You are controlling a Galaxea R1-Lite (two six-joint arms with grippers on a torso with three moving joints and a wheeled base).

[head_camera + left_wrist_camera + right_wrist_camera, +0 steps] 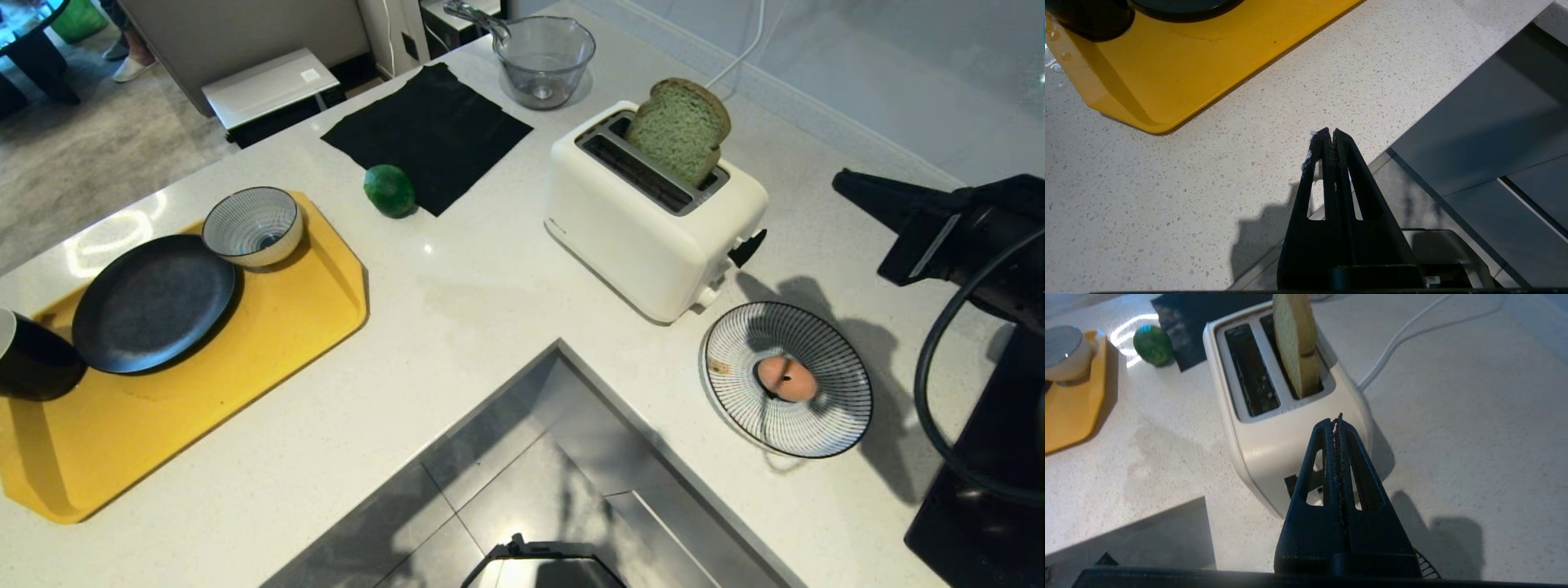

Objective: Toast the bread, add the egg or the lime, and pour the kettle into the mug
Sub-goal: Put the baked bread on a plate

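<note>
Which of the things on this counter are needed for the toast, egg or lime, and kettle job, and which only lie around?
Needed for the job:
- bread, standing in the toaster
- egg, on the striped plate
- lime
- mug, on the yellow tray

Just lying about:
- black cloth
- glass jug
- black plate
- striped bowl

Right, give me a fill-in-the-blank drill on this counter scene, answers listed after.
1. The bread stands in one slot of the ____.
2. The egg lies on a striped ____.
3. The lime rests on the counter at the edge of a black ____.
4. The right claw, hovering near the toaster, is ____.

Answers: toaster; plate; cloth; shut
</note>
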